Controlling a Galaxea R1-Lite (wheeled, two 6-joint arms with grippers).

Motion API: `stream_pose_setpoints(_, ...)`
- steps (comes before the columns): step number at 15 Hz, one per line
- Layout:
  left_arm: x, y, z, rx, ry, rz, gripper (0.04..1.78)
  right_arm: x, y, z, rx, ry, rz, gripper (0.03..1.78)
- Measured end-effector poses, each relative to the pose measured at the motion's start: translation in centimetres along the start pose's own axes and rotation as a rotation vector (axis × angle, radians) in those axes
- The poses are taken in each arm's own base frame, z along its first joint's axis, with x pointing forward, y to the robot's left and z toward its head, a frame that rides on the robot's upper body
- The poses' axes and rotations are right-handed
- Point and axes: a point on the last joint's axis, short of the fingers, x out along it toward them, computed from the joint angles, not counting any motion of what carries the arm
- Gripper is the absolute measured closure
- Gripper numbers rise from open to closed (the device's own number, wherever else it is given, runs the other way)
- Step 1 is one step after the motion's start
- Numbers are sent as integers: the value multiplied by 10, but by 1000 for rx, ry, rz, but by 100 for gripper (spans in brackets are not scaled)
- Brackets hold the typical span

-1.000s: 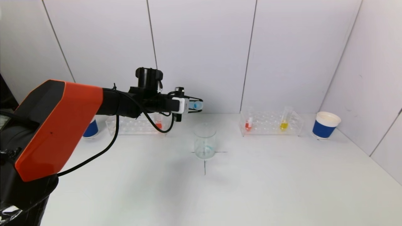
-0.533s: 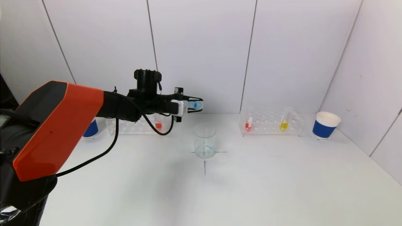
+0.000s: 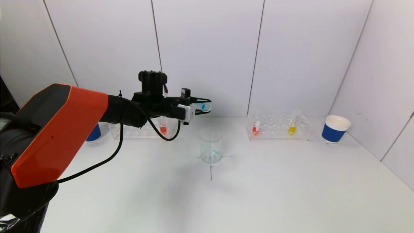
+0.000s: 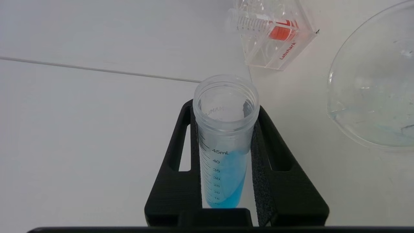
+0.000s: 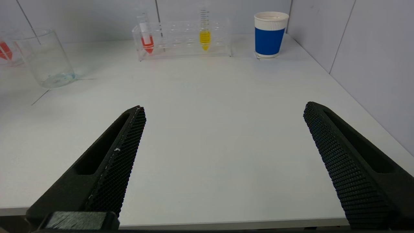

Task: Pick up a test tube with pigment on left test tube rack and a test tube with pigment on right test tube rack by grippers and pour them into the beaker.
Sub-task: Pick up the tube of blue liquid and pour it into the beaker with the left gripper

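My left gripper point(image 3: 202, 106) is shut on a clear test tube with blue pigment point(image 3: 203, 106), held tilted above and just left of the glass beaker point(image 3: 211, 145). In the left wrist view the tube point(image 4: 223, 155) sits between the black fingers point(image 4: 268, 155), mouth open, and the beaker point(image 4: 372, 90) holds a little blue liquid. The left rack point(image 3: 136, 129) holds a red tube point(image 3: 163, 127). The right rack point(image 3: 279, 127) holds a red tube point(image 3: 256, 127) and a yellow tube point(image 3: 293, 124). My right gripper point(image 5: 223, 145) is open and empty over the table's near edge, out of the head view.
A blue and white paper cup point(image 3: 335, 128) stands right of the right rack. Another blue cup point(image 3: 93, 132) stands left of the left rack, partly behind my left arm. A black cross mark point(image 3: 211, 166) lies under the beaker. Grey walls close the back and right side.
My left gripper with the blue tube has shifted slightly to the right and rolled a little. The right arm has not moved.
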Motion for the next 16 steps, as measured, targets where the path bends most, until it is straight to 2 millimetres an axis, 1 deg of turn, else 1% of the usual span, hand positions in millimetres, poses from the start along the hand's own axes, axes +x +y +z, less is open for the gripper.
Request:
stream_pose_setpoints(3,1,-1,0,48,3,1,137,0,0,0,0,0,0,4)
stream_pose_setpoints(10,11,-5,7,106,6,-11,137,0,0,0,0,0,0,4)
stream_pose_setpoints(16,12,-8,7,196,16,-17,137,0,0,0,0,0,-1,4)
